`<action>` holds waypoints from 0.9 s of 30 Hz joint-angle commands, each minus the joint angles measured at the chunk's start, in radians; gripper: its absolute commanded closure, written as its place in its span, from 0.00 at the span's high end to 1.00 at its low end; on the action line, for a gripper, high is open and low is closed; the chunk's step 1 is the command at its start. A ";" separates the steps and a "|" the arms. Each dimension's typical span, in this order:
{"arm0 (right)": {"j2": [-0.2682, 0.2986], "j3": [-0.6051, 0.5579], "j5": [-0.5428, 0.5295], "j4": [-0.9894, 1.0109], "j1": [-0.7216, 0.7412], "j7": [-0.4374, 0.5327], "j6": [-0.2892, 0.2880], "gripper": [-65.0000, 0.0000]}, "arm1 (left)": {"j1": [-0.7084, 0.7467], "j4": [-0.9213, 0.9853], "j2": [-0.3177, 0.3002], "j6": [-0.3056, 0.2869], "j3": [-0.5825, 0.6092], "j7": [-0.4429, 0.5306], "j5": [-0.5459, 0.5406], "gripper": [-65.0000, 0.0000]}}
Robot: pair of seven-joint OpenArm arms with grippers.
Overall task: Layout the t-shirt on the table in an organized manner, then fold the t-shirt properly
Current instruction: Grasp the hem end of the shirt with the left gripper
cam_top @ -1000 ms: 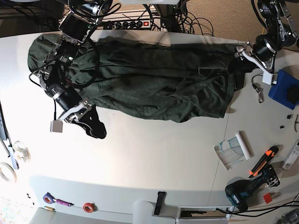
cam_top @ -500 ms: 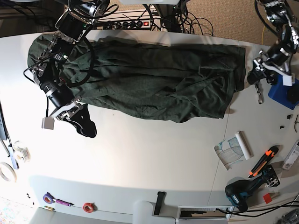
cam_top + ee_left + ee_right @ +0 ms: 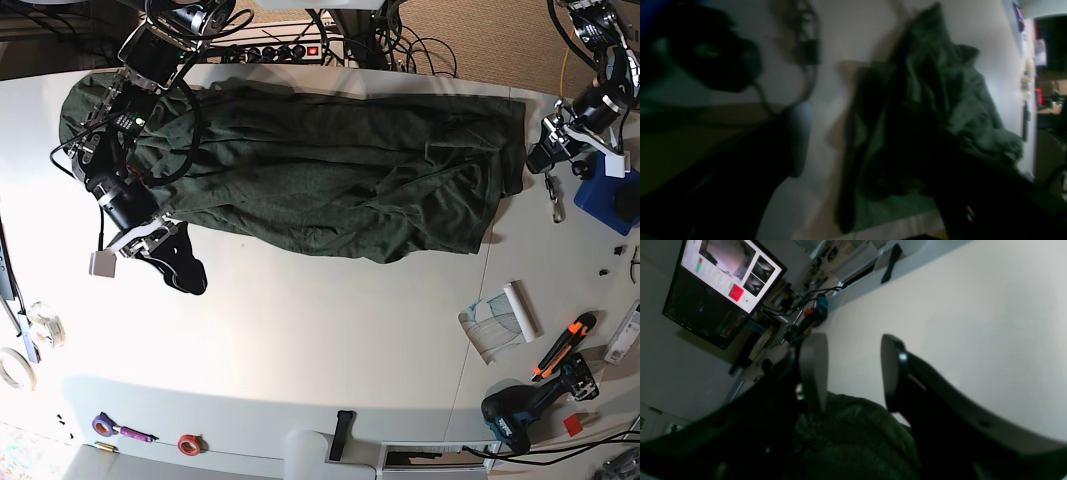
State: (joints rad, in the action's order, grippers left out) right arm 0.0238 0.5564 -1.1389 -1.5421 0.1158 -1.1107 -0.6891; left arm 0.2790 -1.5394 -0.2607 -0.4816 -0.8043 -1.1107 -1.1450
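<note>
The dark green t-shirt (image 3: 320,170) lies lengthwise along the far side of the white table (image 3: 320,340), creased, with its lower hem bunched. In the base view my right gripper (image 3: 182,268) hovers just off the shirt's lower left edge. The right wrist view shows it open (image 3: 853,373) with nothing between the fingers and shirt cloth (image 3: 846,440) beneath them. My left gripper (image 3: 547,150) sits just past the shirt's right edge, clear of the cloth. The left wrist view is blurred; a grey finger pad (image 3: 798,140) stands well apart from the other dark finger, with the shirt (image 3: 940,110) ahead.
A blue box (image 3: 603,195) and a metal clip chain (image 3: 553,197) lie by the left gripper. A paper roll (image 3: 502,320), an orange cutter (image 3: 565,345) and a drill (image 3: 530,410) sit at the right front. Tape rolls (image 3: 15,368) lie at the left edge.
My left gripper has moved right, off the cloth. My right gripper has shifted left along the lower hem.
</note>
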 commanded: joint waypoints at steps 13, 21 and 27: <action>0.007 0.002 -0.020 -0.017 0.017 0.014 -0.009 0.40 | 0.003 0.011 -0.016 -0.039 -0.003 -0.033 -0.037 0.59; 0.006 0.001 -0.020 -0.017 0.017 0.013 -0.009 0.40 | -0.008 0.072 -0.016 -0.018 0.124 -0.033 -0.071 0.59; 0.006 0.001 -0.020 -0.017 0.017 0.011 -0.009 0.40 | -0.078 0.072 -0.016 -0.032 0.211 -0.034 -0.034 0.59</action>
State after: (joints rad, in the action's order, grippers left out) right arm 0.0216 0.5564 -1.1275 -1.5421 0.1158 -1.1191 -0.6891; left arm 0.2028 -1.4590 -0.2665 -0.5167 -0.5922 -1.1332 -1.1885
